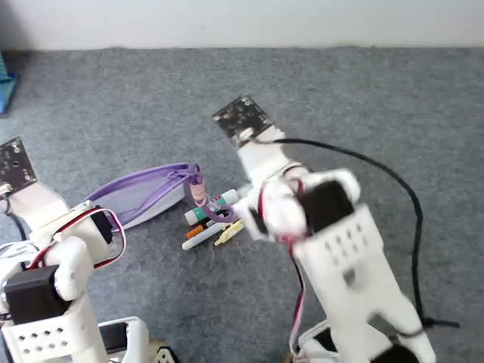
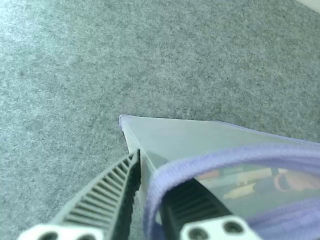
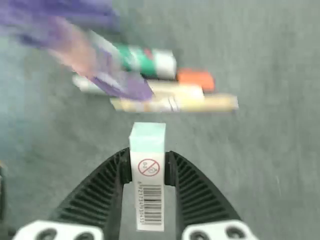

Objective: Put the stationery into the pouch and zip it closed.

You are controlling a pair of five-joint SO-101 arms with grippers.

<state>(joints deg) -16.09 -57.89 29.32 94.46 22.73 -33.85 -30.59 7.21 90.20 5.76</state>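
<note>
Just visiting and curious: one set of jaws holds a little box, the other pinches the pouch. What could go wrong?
The little box sticks out past the shut right jaws; it might twist or slip.
The pouch, pinched at its rim by the left jaws, gapes open, but the box may snag on its edge.
The pens lie nearby and could get knocked.

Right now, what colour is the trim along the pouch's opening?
Purple trim on a see-through pouch; it shows best in the left wrist view.

Beneath me the grey carpet [image 1: 340, 98] carries a purple-edged pouch [image 1: 140, 195] and, just beside its zip end, several pens [image 1: 204, 224].
</note>
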